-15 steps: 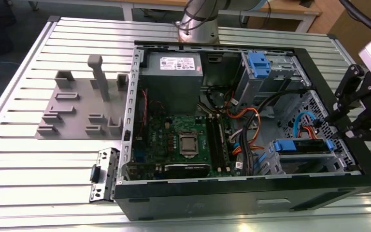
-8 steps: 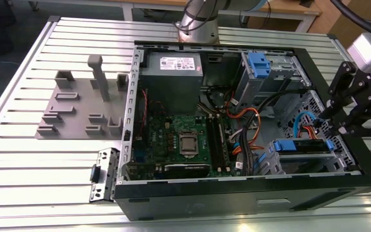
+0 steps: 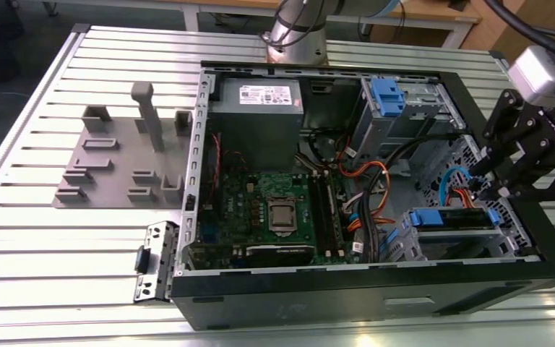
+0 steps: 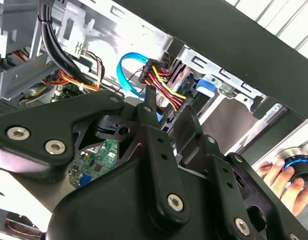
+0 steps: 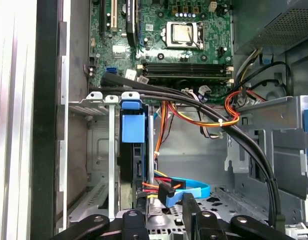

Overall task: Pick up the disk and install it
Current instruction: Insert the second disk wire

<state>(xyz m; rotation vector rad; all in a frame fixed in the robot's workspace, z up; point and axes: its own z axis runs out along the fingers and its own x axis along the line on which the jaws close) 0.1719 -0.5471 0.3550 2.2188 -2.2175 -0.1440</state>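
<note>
The black two-fingered gripper (image 3: 511, 189) hangs at the open computer case's (image 3: 509, 278) side on the exterior view's right, its tips just above the drive cage. In both wrist views its fingers (image 4: 153, 117) stand close together with a narrow gap between them, next to the bundle of red, yellow and black power wires (image 4: 161, 82); whether they pinch anything I cannot tell.

The disk, a flat drive framed by blue plastic carrier rails (image 3: 454, 218), sits in the grey metal drive cage (image 3: 461, 246) directly below the gripper. In the first wrist view it appears edge-on as a dark slab under a blue tab (image 5: 132, 122), with a light-blue flat data cable (image 5: 194, 189) curling just beside the fingertips.

Further from the cage, across a tangle of black and orange cables (image 3: 374, 191), lies the green motherboard (image 3: 268, 210) with its square silver processor socket (image 3: 285, 215). Beyond that sits the grey power supply box (image 3: 258, 119) with a white sticker, and a second blue bracket (image 3: 387, 94) stands on an upper cage.

In the second wrist view a person's hand (image 4: 289, 182) holds a round blue-ringed knob (image 4: 298, 167) outside the case.
</note>
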